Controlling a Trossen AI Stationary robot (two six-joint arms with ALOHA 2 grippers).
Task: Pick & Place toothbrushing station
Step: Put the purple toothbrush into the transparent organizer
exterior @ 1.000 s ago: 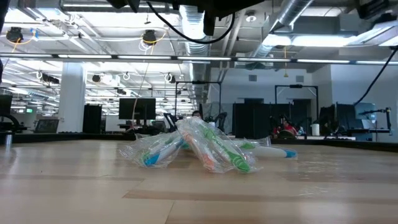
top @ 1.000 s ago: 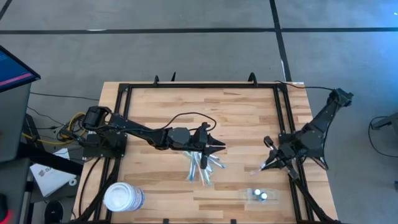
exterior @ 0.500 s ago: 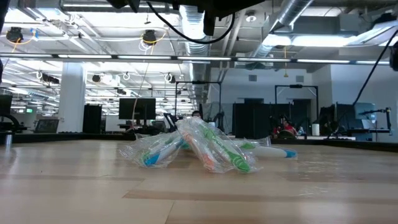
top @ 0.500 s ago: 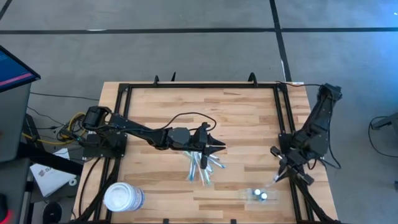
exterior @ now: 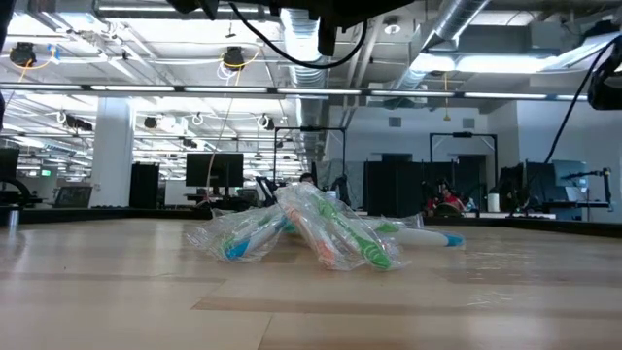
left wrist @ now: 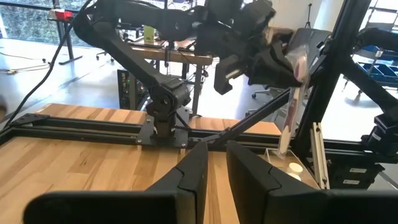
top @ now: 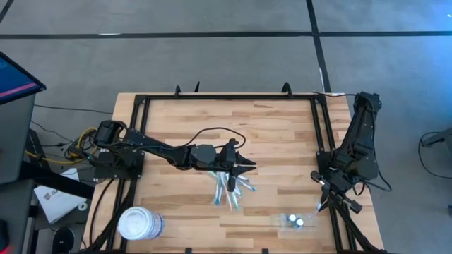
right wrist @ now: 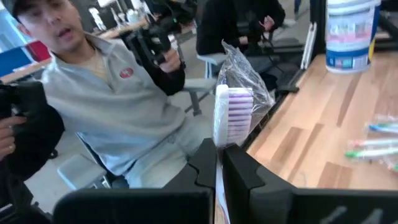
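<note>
Item: right end effector [top: 321,205] clamped on a wrapped toothbrush [right wrist: 229,116], just beside the toothbrushing station [top: 294,221]; we note left end effector [top: 249,168], narrow, above the toothbrush pile [top: 230,189].

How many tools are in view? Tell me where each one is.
2. The left tool is mid-table, beside the pile of wrapped toothbrushes; the right tool is at the table's right edge, shut on one wrapped toothbrush.

No wording can be read anywhere. The white tub [right wrist: 352,32] on the bench [right wrist: 323,124] carries a blue-banded label too blurred to make out, and a person's grey top [right wrist: 118,112] bears a small red badge, also illegible.
</note>
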